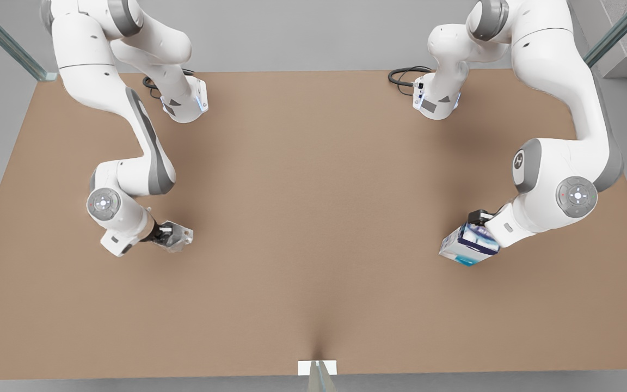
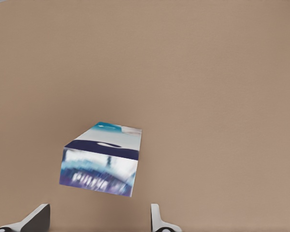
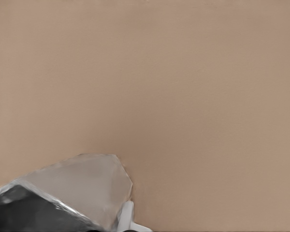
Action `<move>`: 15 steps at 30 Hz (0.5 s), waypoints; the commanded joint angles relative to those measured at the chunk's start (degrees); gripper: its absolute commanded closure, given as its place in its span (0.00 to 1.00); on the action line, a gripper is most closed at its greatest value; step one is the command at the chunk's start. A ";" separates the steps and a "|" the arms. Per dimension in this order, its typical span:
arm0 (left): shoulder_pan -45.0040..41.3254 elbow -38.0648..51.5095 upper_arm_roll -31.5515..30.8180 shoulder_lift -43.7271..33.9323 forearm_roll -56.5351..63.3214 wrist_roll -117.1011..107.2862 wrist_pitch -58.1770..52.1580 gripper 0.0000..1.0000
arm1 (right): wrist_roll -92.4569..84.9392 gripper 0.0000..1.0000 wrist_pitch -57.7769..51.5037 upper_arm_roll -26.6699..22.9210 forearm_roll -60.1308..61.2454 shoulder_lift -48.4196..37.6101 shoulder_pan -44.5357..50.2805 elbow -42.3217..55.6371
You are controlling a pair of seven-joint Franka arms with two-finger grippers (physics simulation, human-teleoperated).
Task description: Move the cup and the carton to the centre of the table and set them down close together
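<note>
The carton (image 1: 468,246), white with dark blue panels and a teal end, sits well out toward the front view's right side of the brown surface (image 1: 313,218), tilted askew rather than square to the edges; the left gripper (image 2: 97,215) is right at it, its jaws apart and wider than the box, one on each side and not yet touching it in the left wrist view; the step in hand looks like securing that grasp, so the arm should come forward until the box sits well between the jaws, centre them on the two long faces, and close evenly so the box does not twist or skid. The cup (image 1: 180,239), pale and faceted, is at the right gripper (image 1: 169,235) toward the front view's left, close up against it in the right wrist view; I cannot tell whether those jaws are clamped on it or only beside it, so the hold deserves checking before any lift. Both things are far from the centre and well apart, so most of the task remains; bringing them in one after the other would probably lower the risk of the arms meeting mid-surface. The carton's side carries printed lettering, but it is too smeared to read; no brand can be made out, and the cup is unmarked.
</note>
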 commanded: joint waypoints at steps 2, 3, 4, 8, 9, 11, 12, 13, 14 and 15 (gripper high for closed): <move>0.07 0.00 0.00 0.00 0.00 0.17 0.00 0.00 | 4.60 0.79 -3.24 -0.04 -0.03 0.48 3.69 4.13; 0.86 0.00 -0.08 0.00 0.00 0.17 0.00 0.00 | 9.52 0.79 -4.04 -0.04 0.06 1.10 6.59 6.15; 1.04 0.00 -0.09 0.00 0.00 0.17 0.09 0.00 | 12.95 0.79 -4.12 -0.04 1.72 2.06 9.48 8.43; 1.04 0.00 -0.09 0.00 0.00 -0.18 0.09 0.00 | 21.57 0.79 -8.34 -4.07 4.27 16.12 21.87 27.50; 1.13 0.00 0.00 0.00 0.00 -0.18 0.00 0.00 | 21.57 0.79 -9.40 -6.45 6.91 19.02 24.16 31.98; 2.36 0.09 -0.08 -0.09 0.00 -1.76 0.00 0.00 | 21.57 0.79 -12.03 -8.48 7.18 27.81 26.98 44.47; 2.71 0.09 0.09 -0.27 0.00 -3.25 0.00 0.00 | 21.57 0.79 -12.03 -9.53 7.26 31.06 28.13 48.25; 2.80 0.09 0.18 -0.27 0.00 -7.46 0.00 0.00 | 21.66 0.79 -11.95 -9.89 7.88 33.53 29.09 50.71; 2.88 -0.26 0.35 -0.79 0.00 -16.78 0.18 0.00 | 23.06 0.79 -11.60 -11.03 7.97 35.02 30.50 51.95; 2.88 -2.19 1.32 -1.23 0.00 -28.20 0.70 0.00 | 23.24 0.79 -10.63 -11.03 8.06 36.34 31.81 52.56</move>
